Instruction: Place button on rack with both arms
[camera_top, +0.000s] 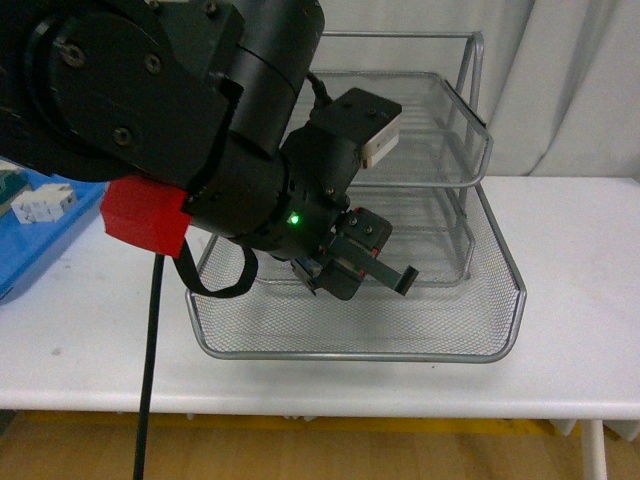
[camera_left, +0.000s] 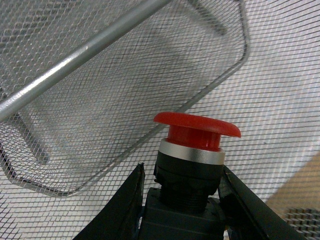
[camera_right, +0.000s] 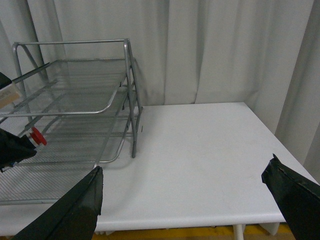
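Left tool (camera_left: 182, 172): clamped on button (camera_left: 197, 127), red cap outward, held above bottom tier of 3-tier rack (camera_top: 512, 300), near its middle. Right tool (camera_right: 182, 172): fingers apart, in front of white surface (camera_top: 580, 250), right of rack. Blue tray (camera_top: 40, 250): on surface, 9 o'clock of rack.

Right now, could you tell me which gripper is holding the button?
The left gripper: its fingers clamp the red-capped push-button above the wire-mesh rack; the right gripper is open and empty.

We see the rack (camera_top: 350, 355) on the surface (camera_top: 580, 300), our left tool (camera_top: 365, 265) holding the button (camera_left: 195, 131) over its lowest tier.
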